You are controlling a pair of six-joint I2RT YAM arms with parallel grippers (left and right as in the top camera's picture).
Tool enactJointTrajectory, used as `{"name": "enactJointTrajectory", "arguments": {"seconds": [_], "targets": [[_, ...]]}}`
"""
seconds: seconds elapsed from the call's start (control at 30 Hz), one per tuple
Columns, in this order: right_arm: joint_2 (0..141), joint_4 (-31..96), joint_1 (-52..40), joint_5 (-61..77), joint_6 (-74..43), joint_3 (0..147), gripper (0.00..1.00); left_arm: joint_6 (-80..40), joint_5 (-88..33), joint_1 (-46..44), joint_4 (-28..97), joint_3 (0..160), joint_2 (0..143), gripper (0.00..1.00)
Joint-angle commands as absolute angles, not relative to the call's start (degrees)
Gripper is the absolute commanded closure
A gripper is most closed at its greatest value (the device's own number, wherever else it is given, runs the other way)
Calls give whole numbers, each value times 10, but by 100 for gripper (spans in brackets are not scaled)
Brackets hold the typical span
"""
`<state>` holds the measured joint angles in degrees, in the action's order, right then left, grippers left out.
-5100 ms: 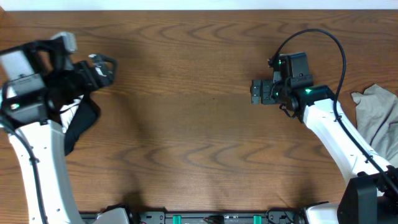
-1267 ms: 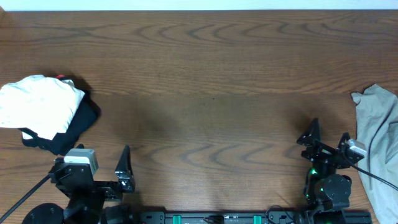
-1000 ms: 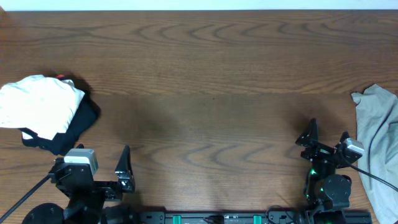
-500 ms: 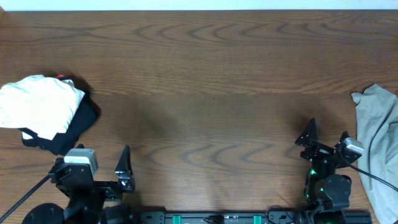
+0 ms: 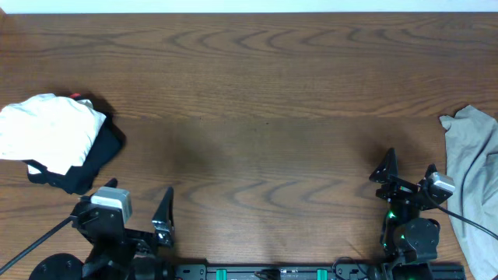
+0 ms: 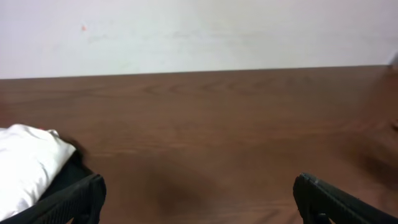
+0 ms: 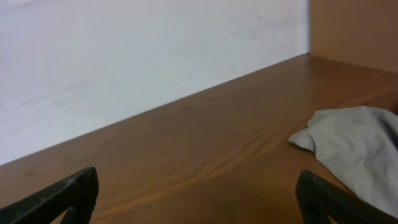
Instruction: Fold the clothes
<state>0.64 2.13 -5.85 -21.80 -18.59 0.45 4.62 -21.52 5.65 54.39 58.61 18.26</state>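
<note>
A folded white garment [image 5: 48, 132] lies on a folded black garment [image 5: 97, 159] at the table's left edge; both also show in the left wrist view [image 6: 28, 168]. A crumpled grey garment [image 5: 473, 167] lies at the right edge and shows in the right wrist view [image 7: 360, 149]. My left gripper [image 5: 136, 214] is open and empty at the front left, clear of the pile. My right gripper [image 5: 408, 175] is open and empty at the front right, just left of the grey garment.
The brown wooden table [image 5: 257, 101] stretches between the two piles. A white wall [image 6: 199, 31] stands behind its far edge. A wooden panel [image 7: 354, 28] rises at the right of the right wrist view. The arm bases sit at the front edge.
Both arms have drawn back from over the table to the front edge. The white and black pile now lies uncovered at the left. In the last half second the left gripper shifted slightly right.
</note>
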Motion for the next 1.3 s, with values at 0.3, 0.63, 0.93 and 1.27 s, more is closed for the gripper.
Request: {"name": "enactJointTrajectory", "arguments": {"seconds": [0.3, 0.63, 0.93, 1.27], "targets": [[3, 24, -54, -212, -175, 3, 1, 62, -171, 51, 498, 432, 180, 2], [3, 24, -54, -212, -175, 3, 1, 53, -173, 51, 316, 197, 50, 2], [3, 24, -54, -212, -175, 3, 1, 54, -173, 51, 188, 87, 1, 2], [3, 24, -54, -212, -175, 3, 1, 53, -171, 51, 7, 2, 1, 2]]}}
